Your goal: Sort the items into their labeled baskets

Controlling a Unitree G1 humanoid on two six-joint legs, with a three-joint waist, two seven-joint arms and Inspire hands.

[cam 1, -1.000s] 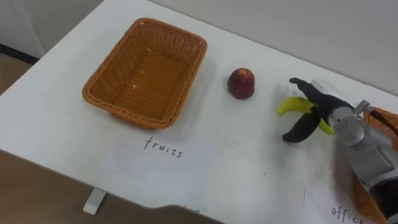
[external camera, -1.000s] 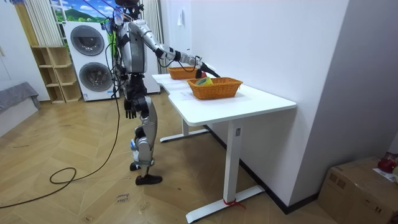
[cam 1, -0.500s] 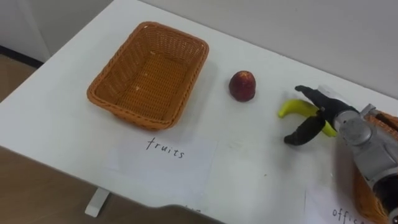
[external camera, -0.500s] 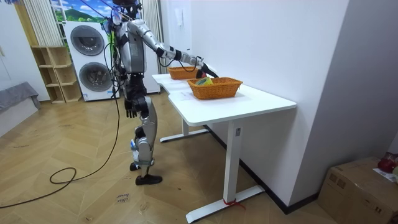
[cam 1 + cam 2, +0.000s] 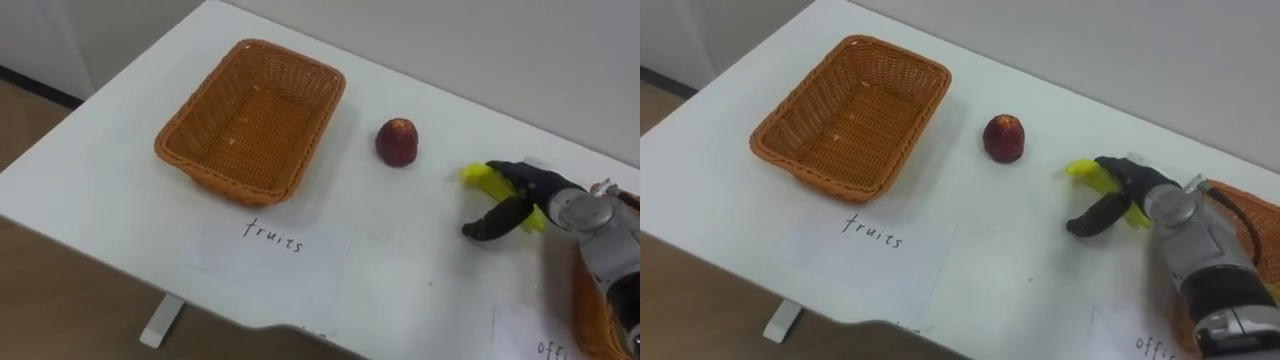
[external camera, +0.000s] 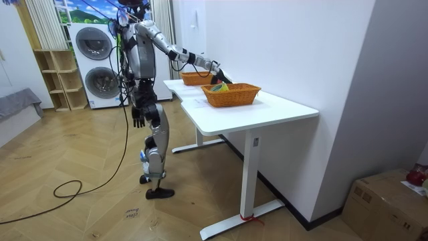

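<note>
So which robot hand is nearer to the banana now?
Right. The right robot hand reaches over the banana, fingers open over it; the left robot hand hangs by the robot's side, away from the table.

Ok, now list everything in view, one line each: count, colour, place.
table: one, white, against the wall.
baskets: two, orange-brown wicker; empty basket at the table's left, second basket at its right.
red fruit: one, dark red, on the table between the baskets.
banana: one, yellow, right of the red fruit, under the right hand.
paper sheets: two, white, near the table's front edge; left sheet, right sheet.
washing machines: two, white, stacked behind the robot.
cardboard box: one, brown, on the floor at the room view's right.
right hand: dark, over the banana.
left hand: dark, hanging at the robot's side.
</note>
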